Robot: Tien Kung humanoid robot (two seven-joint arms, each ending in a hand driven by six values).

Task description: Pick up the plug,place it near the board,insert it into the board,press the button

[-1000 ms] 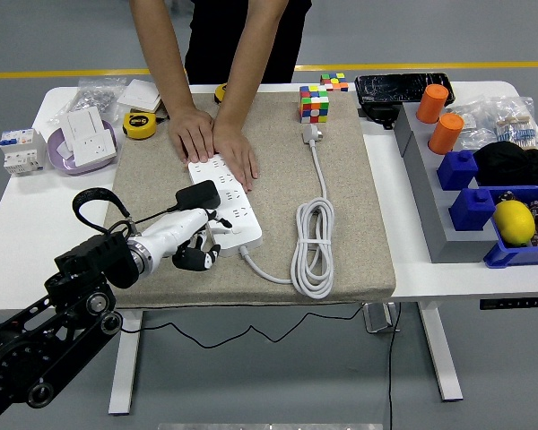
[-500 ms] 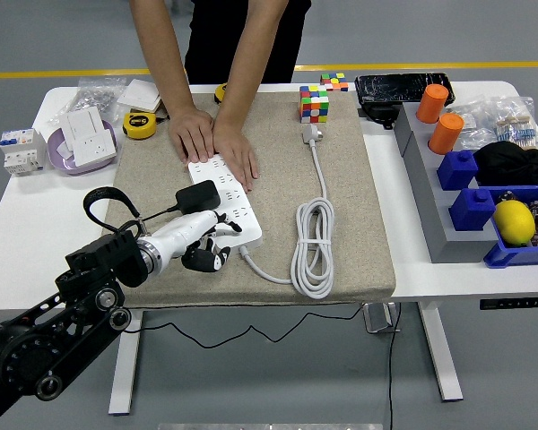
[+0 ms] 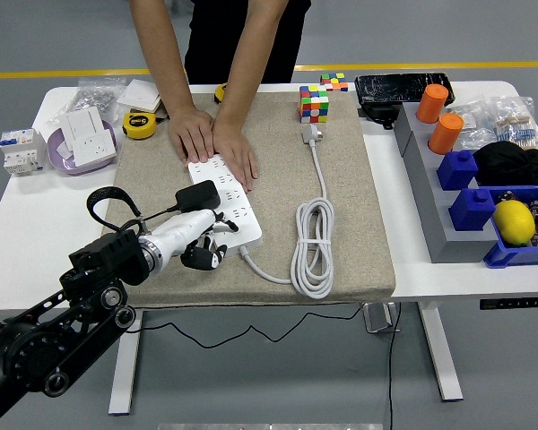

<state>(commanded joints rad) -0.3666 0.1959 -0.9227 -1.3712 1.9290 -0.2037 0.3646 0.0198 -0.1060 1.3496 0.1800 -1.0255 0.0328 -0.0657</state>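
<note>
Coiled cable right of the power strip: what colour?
White, or very light grey. The coiled cable lies on the beige mat; head view shows it best.

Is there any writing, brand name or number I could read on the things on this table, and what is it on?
None can be read.
Yellow tape measure: a dark label, too small to read.
White breaker: faint markings, blurred.
Packets at the far right: print too small to read.
White power strip: no legible marking.

We see the board (image 3: pixel 226 199) on the mat (image 3: pixel 341 179), cable (image 3: pixel 312 242) coiled right of it, cube (image 3: pixel 314 103) behind, bins (image 3: pixel 471 193) far right.
</note>
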